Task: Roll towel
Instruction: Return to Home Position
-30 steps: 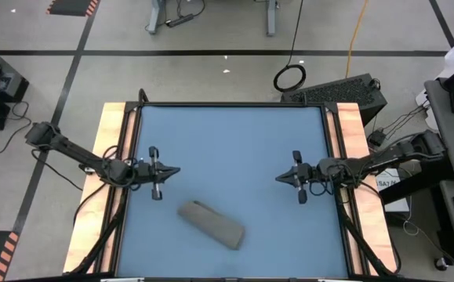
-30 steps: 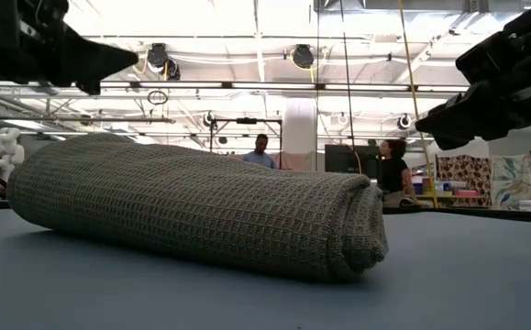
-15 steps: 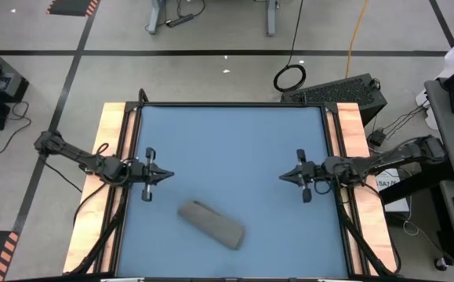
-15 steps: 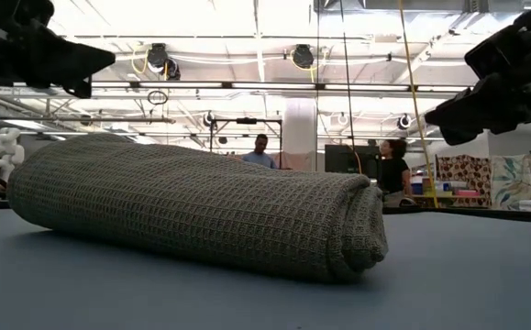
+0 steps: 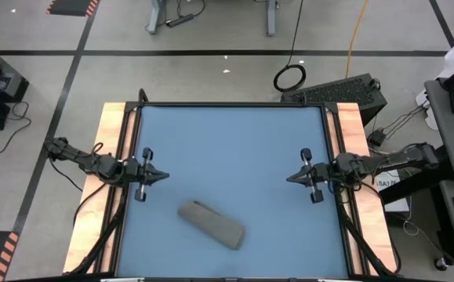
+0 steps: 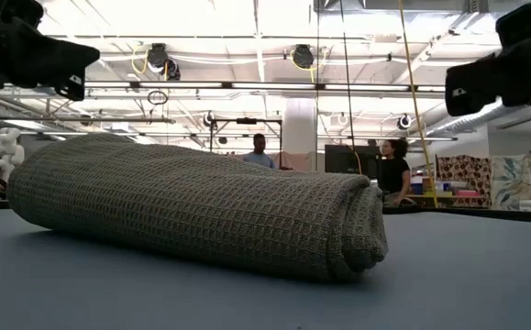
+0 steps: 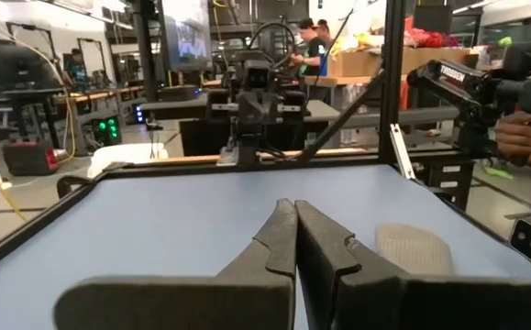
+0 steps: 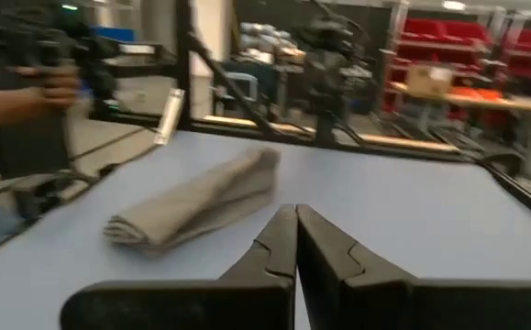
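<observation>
1 rolled grey towel (image 5: 212,224) lying on my blue table (image 5: 234,141), left gripper (image 5: 162,177) and right gripper (image 5: 289,178) both clenched empty at the sides, 2 people (image 6: 394,170) beyond

Blue tabletop (image 5: 234,141), wooden side rails (image 5: 110,129), coiled cable (image 5: 289,77) on floor, one person (image 6: 259,152) and a second person (image 6: 393,171) far behind

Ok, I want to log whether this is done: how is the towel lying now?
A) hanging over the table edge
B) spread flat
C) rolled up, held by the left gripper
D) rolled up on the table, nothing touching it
D: the towel lies as a roll on the table, with the left gripper and right gripper both shut and well apart from it.
</observation>
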`<act>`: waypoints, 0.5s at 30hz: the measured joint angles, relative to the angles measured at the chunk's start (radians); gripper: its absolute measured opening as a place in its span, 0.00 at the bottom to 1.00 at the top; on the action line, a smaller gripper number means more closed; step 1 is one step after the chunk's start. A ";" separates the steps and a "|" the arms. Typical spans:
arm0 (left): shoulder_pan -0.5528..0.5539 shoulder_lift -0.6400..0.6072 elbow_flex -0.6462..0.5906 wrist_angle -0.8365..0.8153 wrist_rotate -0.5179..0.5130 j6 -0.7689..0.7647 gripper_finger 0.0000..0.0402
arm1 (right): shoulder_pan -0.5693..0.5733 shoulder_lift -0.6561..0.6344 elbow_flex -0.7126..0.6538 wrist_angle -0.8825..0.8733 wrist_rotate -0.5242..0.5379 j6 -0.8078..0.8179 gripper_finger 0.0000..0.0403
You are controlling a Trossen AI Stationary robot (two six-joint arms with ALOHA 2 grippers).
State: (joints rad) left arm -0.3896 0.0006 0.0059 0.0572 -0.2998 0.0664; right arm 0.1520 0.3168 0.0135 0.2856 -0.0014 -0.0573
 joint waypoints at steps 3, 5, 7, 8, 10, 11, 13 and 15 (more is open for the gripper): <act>0.004 0.000 0.000 -0.001 0.000 0.006 0.01 | 0.000 -0.041 0.000 -0.040 -0.037 -0.022 0.00; 0.004 0.000 0.001 -0.003 0.001 0.017 0.01 | 0.000 -0.061 0.000 -0.072 -0.042 -0.032 0.00; 0.004 0.000 0.001 -0.003 -0.001 0.018 0.01 | 0.000 -0.089 0.000 -0.112 -0.051 -0.037 0.00; 0.004 0.000 0.002 -0.003 -0.003 0.018 0.01 | 0.000 -0.105 0.000 -0.135 -0.053 -0.037 0.00; 0.006 0.000 0.002 -0.007 -0.014 0.022 0.01 | 0.000 -0.138 0.000 -0.184 -0.053 -0.037 0.00; 0.013 0.000 0.002 -0.008 -0.016 0.026 0.01 | 0.000 -0.158 0.000 -0.208 -0.053 -0.039 0.00; 0.036 0.000 0.002 -0.010 -0.017 0.030 0.01 | 0.000 -0.198 0.000 -0.250 -0.053 -0.049 0.00; 0.068 0.000 0.002 -0.010 -0.018 0.048 0.01 | 0.000 -0.240 0.000 -0.262 -0.052 -0.064 0.00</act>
State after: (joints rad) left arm -0.3215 0.0006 0.0082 0.0469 -0.3176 0.1143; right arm 0.1521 0.0767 0.0135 0.0235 -0.0532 -0.1213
